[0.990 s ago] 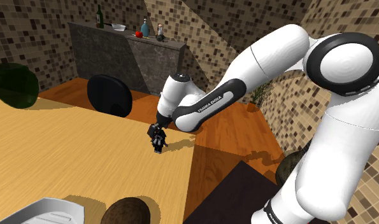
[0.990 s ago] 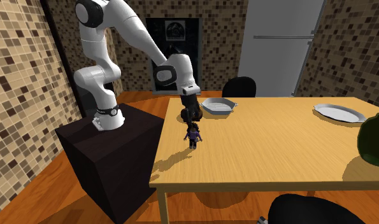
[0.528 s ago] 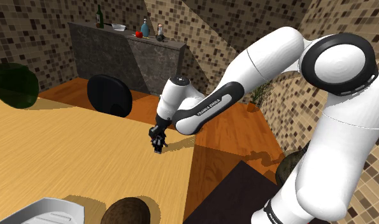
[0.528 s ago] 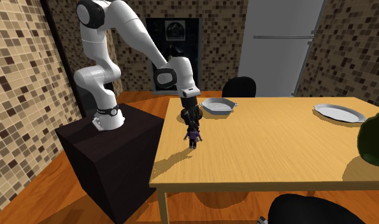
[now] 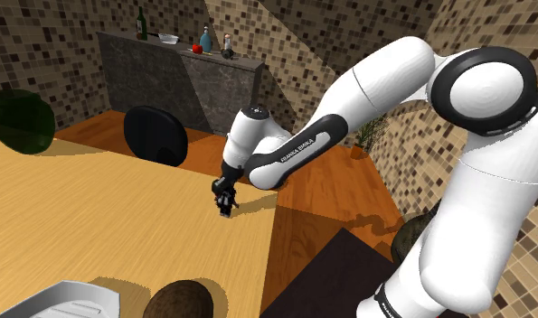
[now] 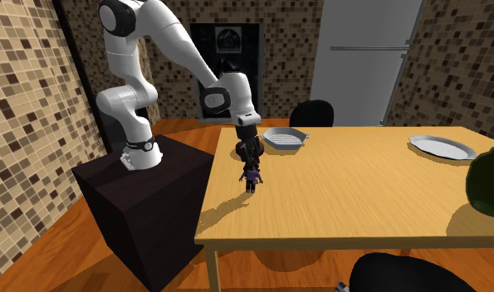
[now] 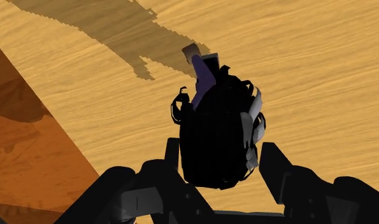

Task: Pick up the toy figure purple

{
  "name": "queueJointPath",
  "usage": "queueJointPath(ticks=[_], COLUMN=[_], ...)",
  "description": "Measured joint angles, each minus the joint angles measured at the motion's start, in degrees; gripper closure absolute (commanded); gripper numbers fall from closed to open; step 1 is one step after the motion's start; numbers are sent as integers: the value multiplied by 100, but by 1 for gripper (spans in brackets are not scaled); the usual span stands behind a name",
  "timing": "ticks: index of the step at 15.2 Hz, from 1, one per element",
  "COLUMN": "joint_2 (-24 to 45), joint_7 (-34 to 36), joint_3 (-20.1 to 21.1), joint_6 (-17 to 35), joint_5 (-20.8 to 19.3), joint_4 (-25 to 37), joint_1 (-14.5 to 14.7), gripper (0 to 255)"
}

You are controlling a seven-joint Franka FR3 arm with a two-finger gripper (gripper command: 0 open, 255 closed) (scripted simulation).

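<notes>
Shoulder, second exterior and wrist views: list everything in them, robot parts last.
Light wooden table: one, tan, on the orange floor.
Small toy figure with purple torso: one, purple and black, upright near the table's edge.
Grey rectangular dish: one, grey, on the table beyond the figure.
Grey oval plate: one, grey, farther along the table.
Black round-backed chairs: two, black, on opposite sides of the table.
Dark green rounded object: one, at the second exterior view's right edge.
Dark grey counter: one, by the tiled wall, bottles on top.
Dark box stand: one, near-black, beside the table.
White Franka arm: one, white with dark joints, reaching down.
Black two-finger gripper: one, black, around the figure.
</notes>
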Motion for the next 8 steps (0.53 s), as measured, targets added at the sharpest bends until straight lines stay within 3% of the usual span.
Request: queueJointPath(ticks=[8], joint_2=[-468], joint_7=[-360], joint_3=[143], joint_6=[-526], joint_5=[422], joint_4=[80], joint_1=[-79], gripper=[255])
